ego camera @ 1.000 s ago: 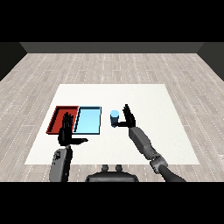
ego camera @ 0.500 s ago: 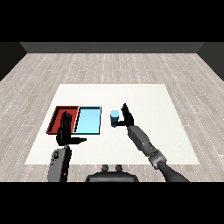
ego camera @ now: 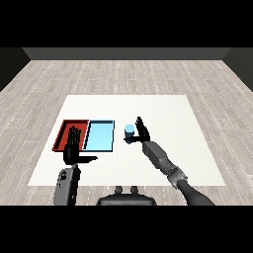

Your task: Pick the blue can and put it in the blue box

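Note:
The blue can stands upright on the white table, just right of the light blue tray. My right hand is close against the can's right side, its fingers straight and pointing up, its thumb reaching under the can's near side. The hand is open and the can rests on the table. My left hand is open with fingers spread, held over the near edge of the red tray.
The red tray and the light blue tray lie side by side at the table's left, both with nothing in them. The white table stretches to the right and far side of the can.
My right hand has moved left, closing the gap to the blue can until it is against the can's side. The can and the left hand have stayed in place.

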Available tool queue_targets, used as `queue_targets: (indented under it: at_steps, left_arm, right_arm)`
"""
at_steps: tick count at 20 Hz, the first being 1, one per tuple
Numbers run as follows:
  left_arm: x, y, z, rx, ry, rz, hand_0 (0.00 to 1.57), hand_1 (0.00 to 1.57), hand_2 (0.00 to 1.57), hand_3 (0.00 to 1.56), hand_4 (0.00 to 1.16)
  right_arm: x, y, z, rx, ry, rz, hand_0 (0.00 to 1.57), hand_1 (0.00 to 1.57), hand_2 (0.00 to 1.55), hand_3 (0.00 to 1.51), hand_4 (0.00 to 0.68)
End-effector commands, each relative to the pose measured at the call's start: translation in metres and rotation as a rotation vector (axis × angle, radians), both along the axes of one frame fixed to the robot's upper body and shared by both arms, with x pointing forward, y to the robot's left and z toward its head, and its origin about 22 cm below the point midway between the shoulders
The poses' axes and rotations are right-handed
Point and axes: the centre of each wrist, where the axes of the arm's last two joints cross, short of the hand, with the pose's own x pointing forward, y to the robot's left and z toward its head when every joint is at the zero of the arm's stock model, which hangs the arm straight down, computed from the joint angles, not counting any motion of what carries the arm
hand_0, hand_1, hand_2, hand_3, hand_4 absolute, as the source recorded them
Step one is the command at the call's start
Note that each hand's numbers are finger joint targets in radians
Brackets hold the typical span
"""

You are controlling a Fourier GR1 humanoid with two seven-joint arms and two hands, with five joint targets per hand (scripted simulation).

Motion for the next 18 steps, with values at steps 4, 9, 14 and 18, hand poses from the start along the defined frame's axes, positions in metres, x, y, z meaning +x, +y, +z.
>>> queue_targets:
  at_steps: [4,9,14,18]
  left_arm:
    - [-0.008,0.002,-0.01,0.0,0.006,-0.003,0.0,0.0,0.0,0.0,0.0]
    - [0.001,-0.006,-0.015,-0.012,0.011,-0.004,0.0,0.0,0.0,0.0,0.0]
    - [0.001,-0.007,-0.006,0.005,-0.009,0.011,0.0,0.0,0.0,0.0,0.0]
    - [0.002,-0.007,0.017,0.013,-0.013,-0.007,0.0,0.0,0.0,0.0,0.0]
  right_arm:
    - [-0.011,0.019,0.004,0.003,0.014,0.027,0.0,0.0,0.0,0.0,0.0]
    - [0.007,0.018,0.017,0.013,0.026,0.038,0.0,0.0,0.0,0.0,0.0]
    - [0.001,0.007,0.0,-0.08,0.014,-0.047,1.06,1.06,1.22,1.13,0.177]
    - [-0.009,0.027,0.005,-0.154,0.059,-0.052,1.56,1.56,1.48,1.44,0.659]
